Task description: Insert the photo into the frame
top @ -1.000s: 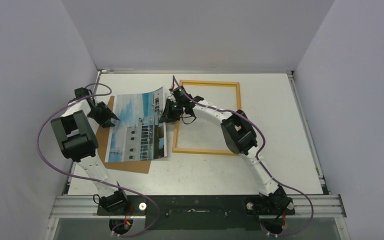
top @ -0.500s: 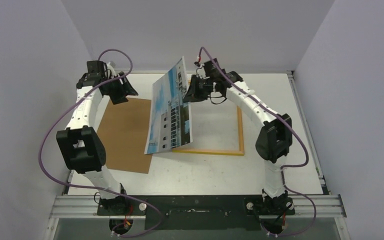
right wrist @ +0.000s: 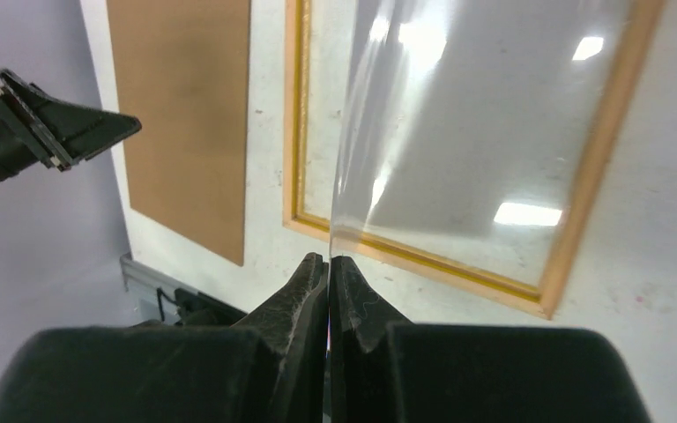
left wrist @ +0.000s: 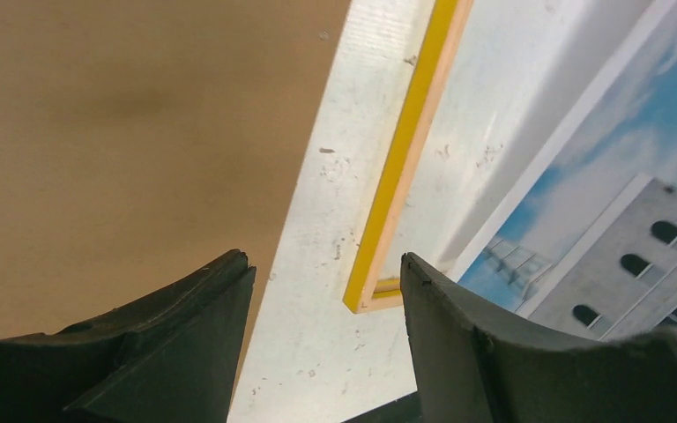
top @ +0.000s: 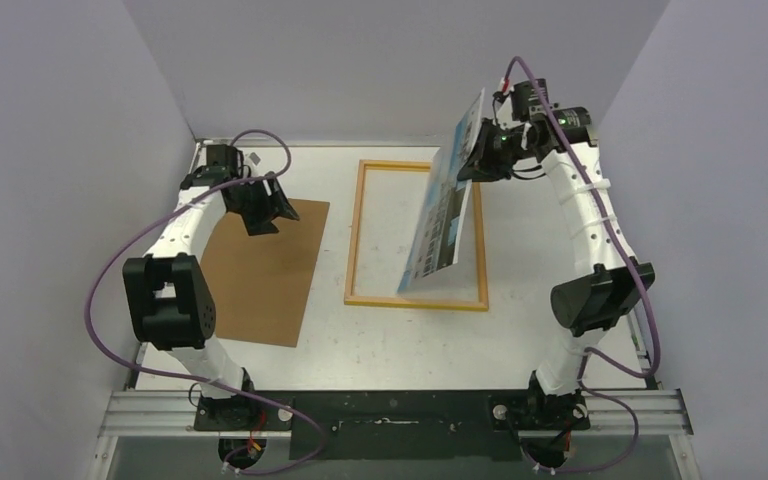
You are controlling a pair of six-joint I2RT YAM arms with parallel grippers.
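My right gripper [top: 477,157] is shut on the top edge of the photo [top: 442,218], high at the back right. The photo, a white building under blue sky, hangs steeply tilted with its lower edge just above the frame [top: 354,235]. The yellow frame lies flat on the table. In the right wrist view the sheet [right wrist: 458,115] runs edge-on out of my shut gripper [right wrist: 329,260], over the frame [right wrist: 295,115]. My left gripper [top: 270,205] hovers open and empty over the brown board's far right corner. Its wrist view shows the gripper [left wrist: 322,264], the frame's corner [left wrist: 397,176] and the photo [left wrist: 608,211].
A brown backing board [top: 260,270] lies flat left of the frame, also visible from the wrists [left wrist: 123,115] [right wrist: 185,106]. Grey walls close in the white table [top: 540,340] on three sides. A metal rail [top: 400,410] with both arm bases runs along the near edge.
My right gripper lifted the photo off the brown board and carried it up and right, over the frame. My left gripper opened wider and swung to the board's far right corner.
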